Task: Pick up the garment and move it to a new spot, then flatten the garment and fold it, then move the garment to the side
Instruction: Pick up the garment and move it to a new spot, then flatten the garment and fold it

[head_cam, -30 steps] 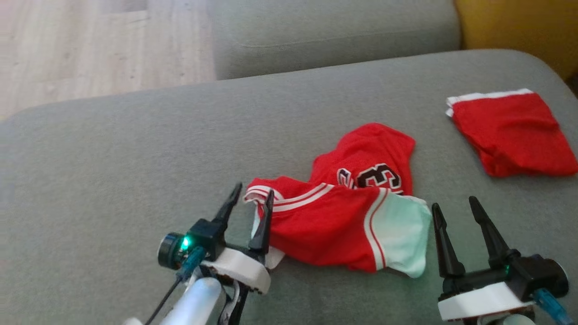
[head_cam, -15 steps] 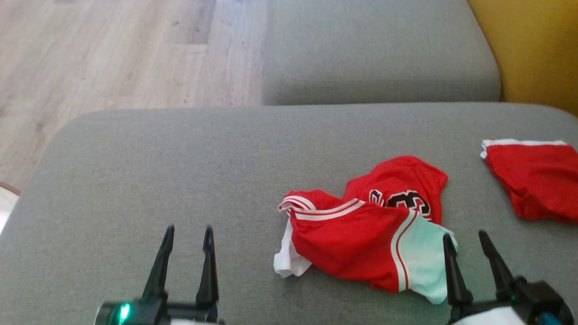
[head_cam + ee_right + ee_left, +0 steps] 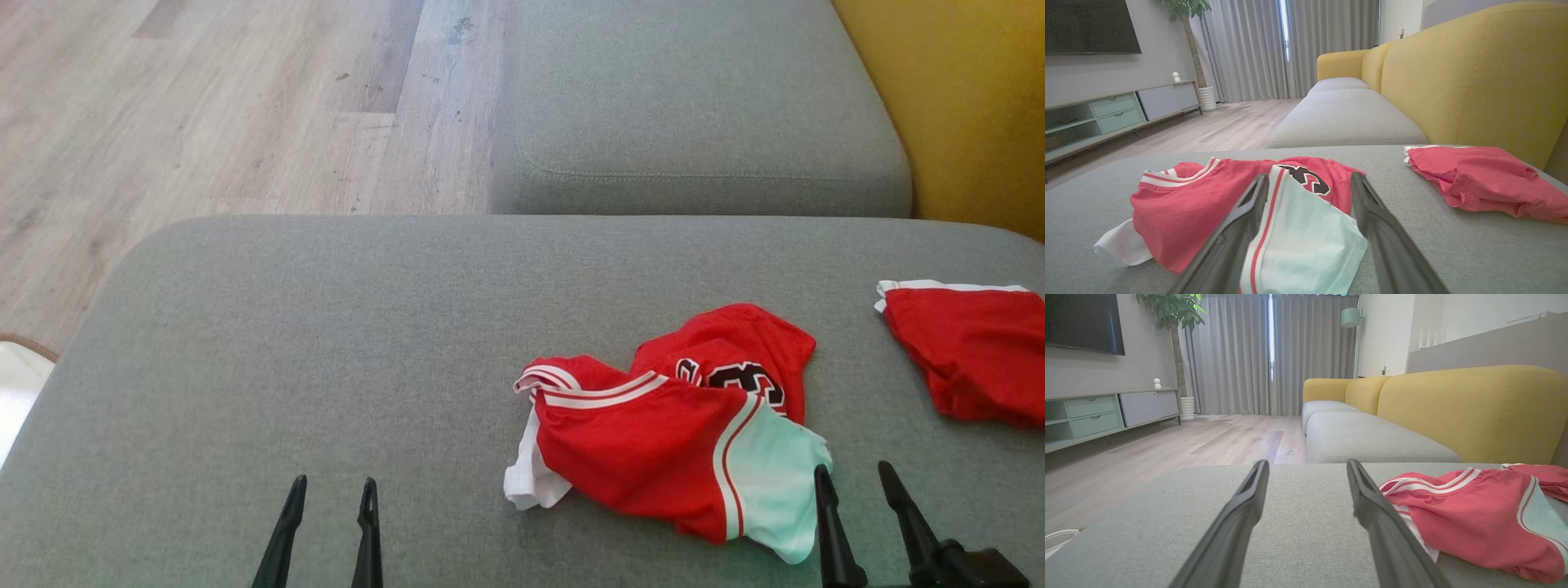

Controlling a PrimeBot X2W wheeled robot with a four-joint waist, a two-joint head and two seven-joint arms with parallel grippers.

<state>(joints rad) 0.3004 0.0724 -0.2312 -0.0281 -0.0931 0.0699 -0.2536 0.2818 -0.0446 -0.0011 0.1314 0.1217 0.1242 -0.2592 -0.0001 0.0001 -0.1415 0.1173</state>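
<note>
The garment [image 3: 665, 433] is a red jersey with white stripes and a pale mint panel, lying crumpled on the grey sofa cushion [image 3: 326, 343]. It also appears in the left wrist view [image 3: 1478, 514] and the right wrist view [image 3: 1229, 204]. My left gripper [image 3: 331, 492] stands open at the bottom edge, well left of the jersey, with nothing between its fingers. At the lower right, my right gripper [image 3: 853, 478] is open just beside the jersey's mint corner. Seen from the right wrist, that gripper [image 3: 1308, 177] has the mint panel lying ahead between its fingers.
A second red cloth with a white hem [image 3: 967, 351] lies at the right edge of the cushion. Another grey seat cushion [image 3: 702, 106] lies beyond, with the yellow sofa back [image 3: 963, 98] to the right. Wooden floor [image 3: 204, 106] lies past the cushion's left edge.
The head camera has tilted and turned, shifting the whole picture. My left gripper has drawn back from the jersey's left collar edge to the lower left; the jersey lies as before.
</note>
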